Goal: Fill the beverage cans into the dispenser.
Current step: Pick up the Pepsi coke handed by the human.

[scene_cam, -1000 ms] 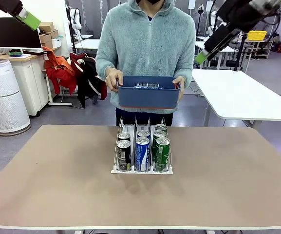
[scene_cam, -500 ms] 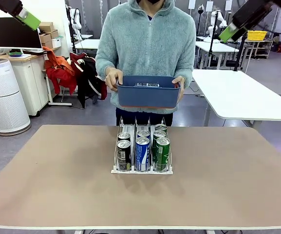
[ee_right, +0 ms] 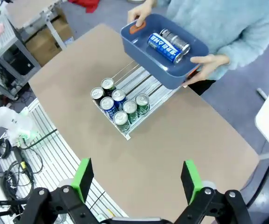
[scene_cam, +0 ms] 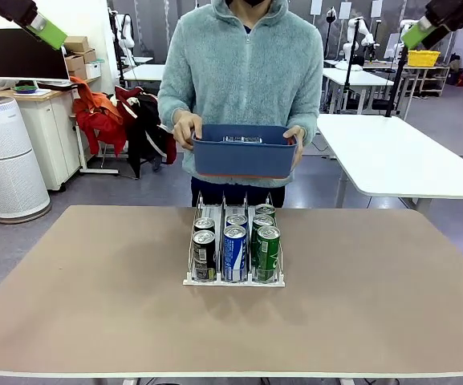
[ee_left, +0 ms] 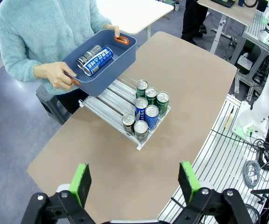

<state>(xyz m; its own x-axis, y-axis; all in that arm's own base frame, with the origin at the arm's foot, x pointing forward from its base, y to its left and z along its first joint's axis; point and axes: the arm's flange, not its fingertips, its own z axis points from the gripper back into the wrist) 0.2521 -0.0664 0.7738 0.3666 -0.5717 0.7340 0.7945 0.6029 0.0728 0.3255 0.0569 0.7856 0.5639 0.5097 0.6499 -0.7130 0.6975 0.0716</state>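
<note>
The task looks partly done, by a fair guess most of the way. The dispenser stands mid-table with seven cans upright in it, in its three lanes: two dark ones in the robot's left lane, two blue in the middle, three green on the right, all crowded against the white front lip. Behind them the lanes run bare toward the person, so there is room for more. What is left sits in the bin, which the person holds in both hands above the far table edge, just behind the dispenser and not touching it. Two cans lie on their sides in it, touching each other: a blue one with white lettering and a dark one. These two probably have to go into the lanes before the job is finished. The left gripper hangs high over the table with its fingers spread wide and nothing between them; the right gripper is likewise high, wide and empty, well apart from cans and bin.
</note>
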